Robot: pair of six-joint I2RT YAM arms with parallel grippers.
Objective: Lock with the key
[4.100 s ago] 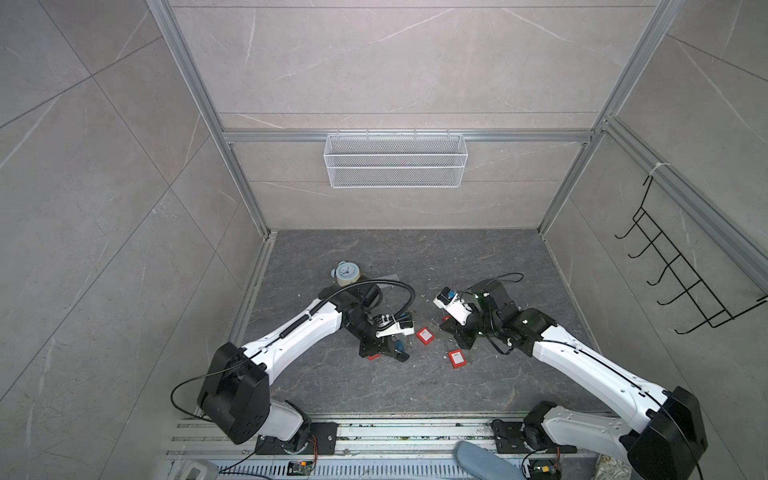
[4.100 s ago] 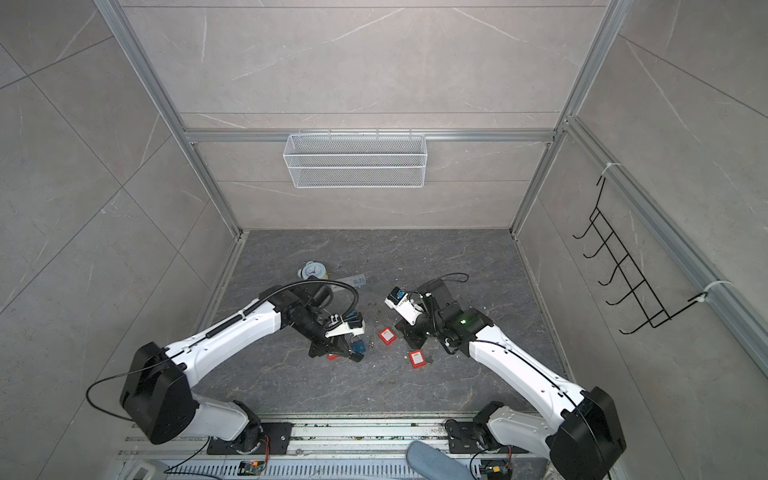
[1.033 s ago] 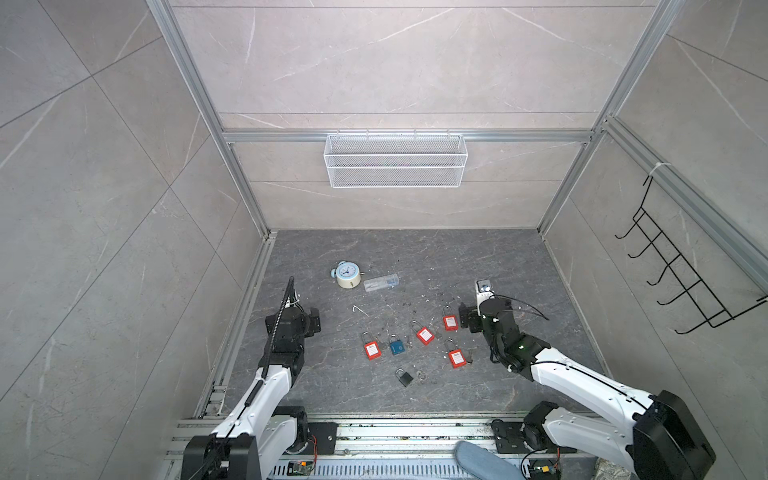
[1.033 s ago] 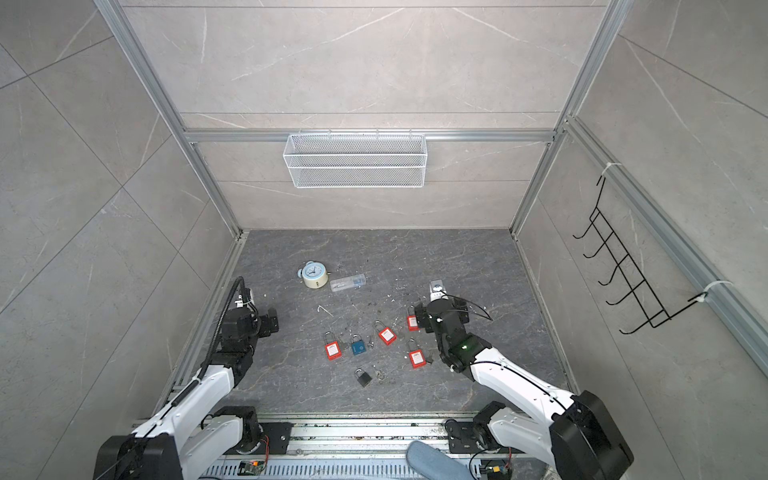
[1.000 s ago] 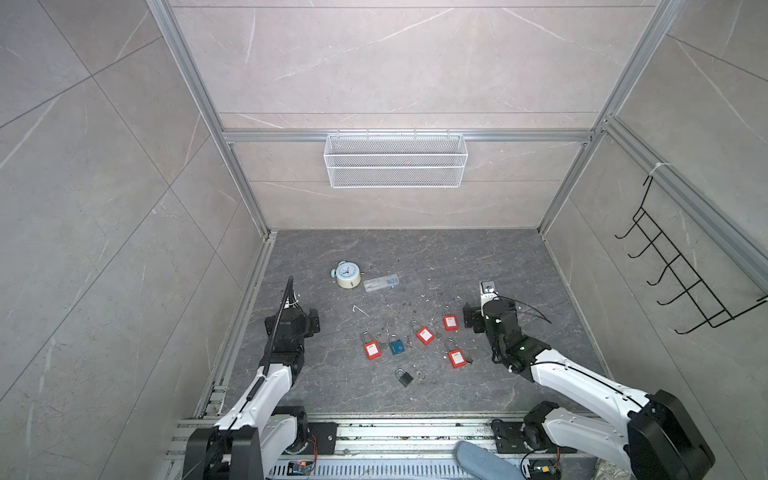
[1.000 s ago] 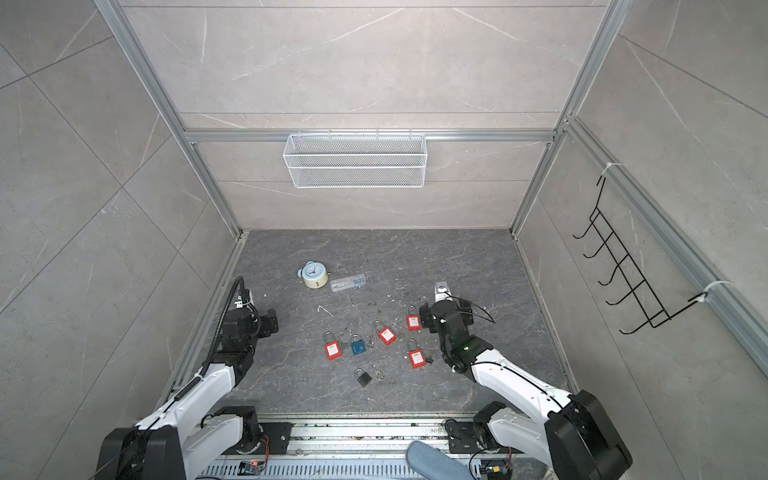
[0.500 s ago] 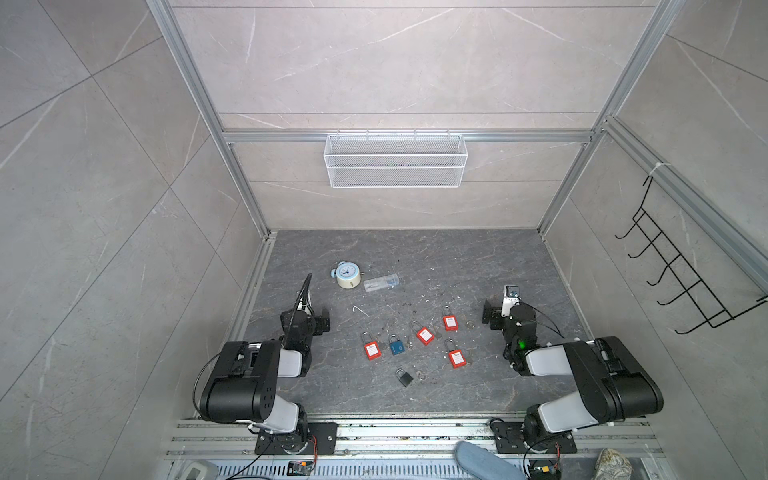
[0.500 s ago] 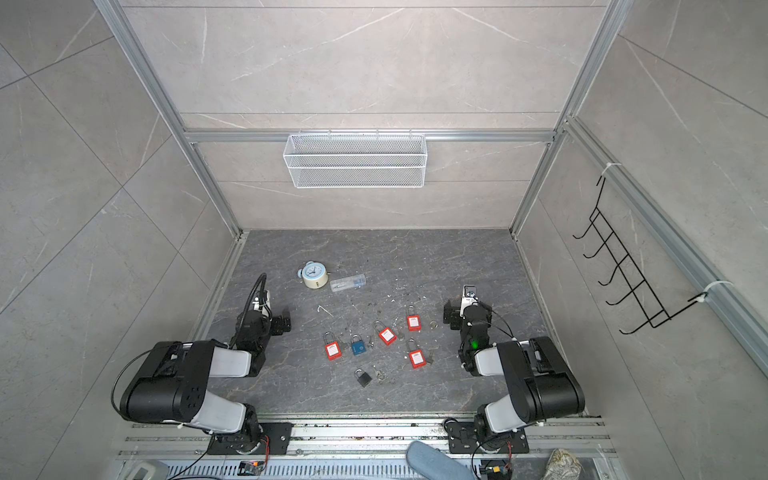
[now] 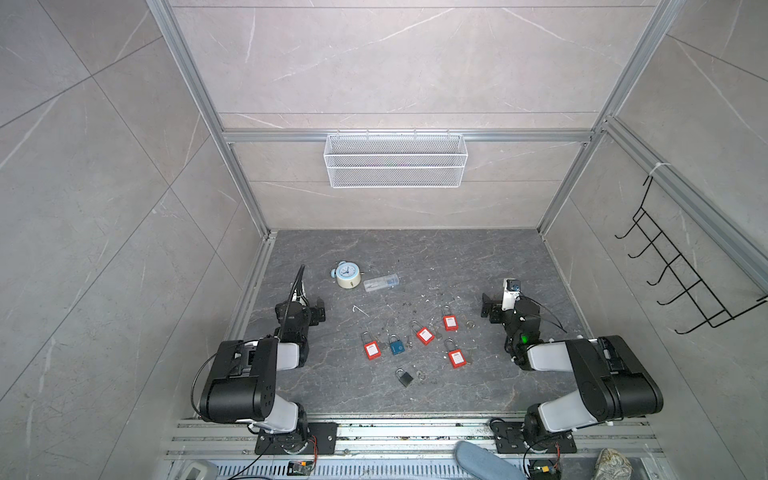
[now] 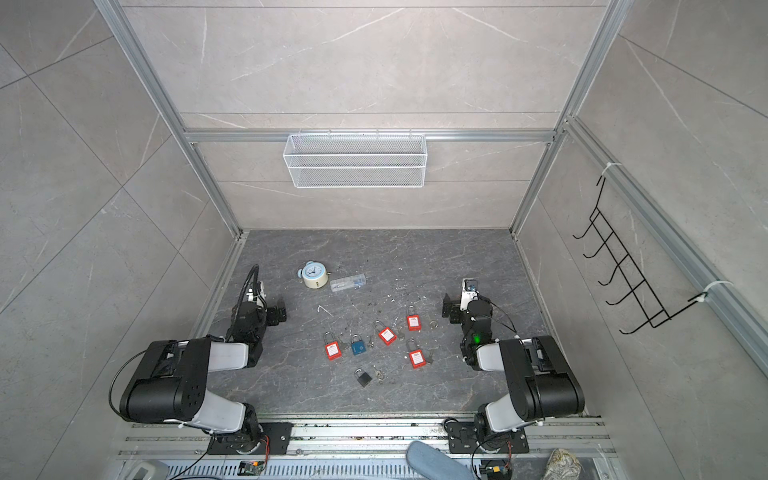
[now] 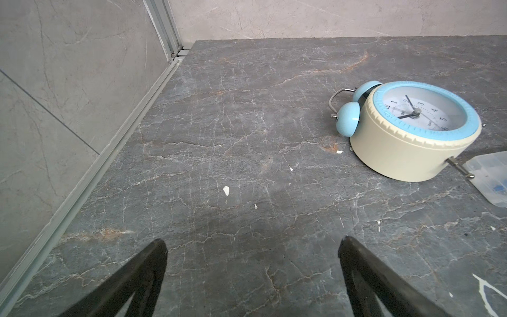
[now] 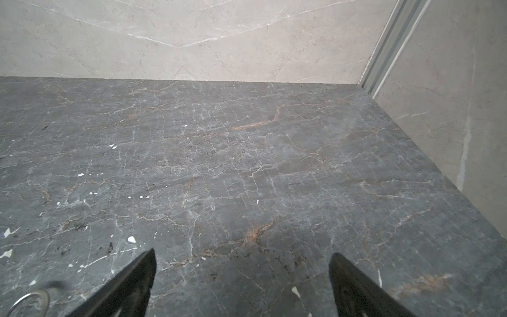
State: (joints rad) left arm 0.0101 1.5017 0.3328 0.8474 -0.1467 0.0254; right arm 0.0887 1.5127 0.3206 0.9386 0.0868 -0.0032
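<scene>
Between left gripper (image 11: 251,247) and right gripper (image 12: 241,255), both agape, lie 6 padlocks (image 9: 424,335)

Both top views are brightly and evenly lit by diffuse light from above. Only soft, faint shadows are cast on the bench (image 9: 415,257). Wide-angle stretching is seen toward the picture edges. In the wrist views, the fingers (image 11: 142,277) are rendered dark and soft-edged, the alarm clock (image 11: 397,153) is resolved sharply, and a metal ring (image 12: 30,293) is blurred.

Alarm clock (image 9: 345,275) just beside clear plastic case (image 9: 381,282)
</scene>
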